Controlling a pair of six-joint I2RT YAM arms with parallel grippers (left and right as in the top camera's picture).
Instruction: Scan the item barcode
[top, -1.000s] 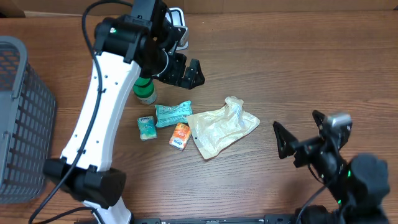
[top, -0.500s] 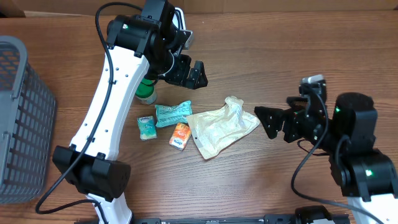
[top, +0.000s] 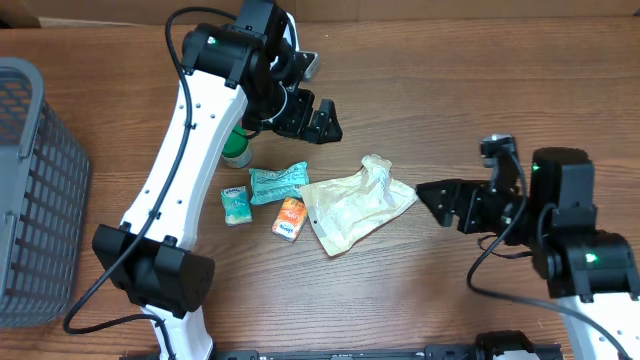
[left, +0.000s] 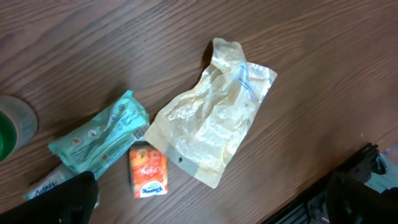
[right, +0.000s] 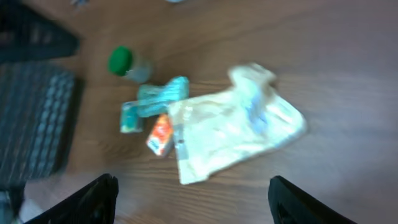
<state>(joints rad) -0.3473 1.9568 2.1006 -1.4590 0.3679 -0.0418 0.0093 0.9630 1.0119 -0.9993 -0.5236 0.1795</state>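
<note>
At table centre, the crumpled pouch (top: 352, 205) lies flat and ungrabbed. Our right gripper (top: 430, 200) has swung in just beside it, jaws apart and empty. The left gripper (top: 318, 120) hangs wide open above. We judge the pick is next; no scan yet.

We find bare desk (top: 500, 100) between the right end effector (top: 436, 200) and the crumpled plastic bag (top: 355, 205), an open way in from that side. On the bag's far side the orange packet (top: 289, 218), teal pouch (top: 277, 183) and small teal packet (top: 235, 205) crowd close together. The green-capped bottle (top: 238, 152) stands under the left arm (top: 175, 170); the grey basket (top: 45, 200) walls the desk's left edge.
</note>
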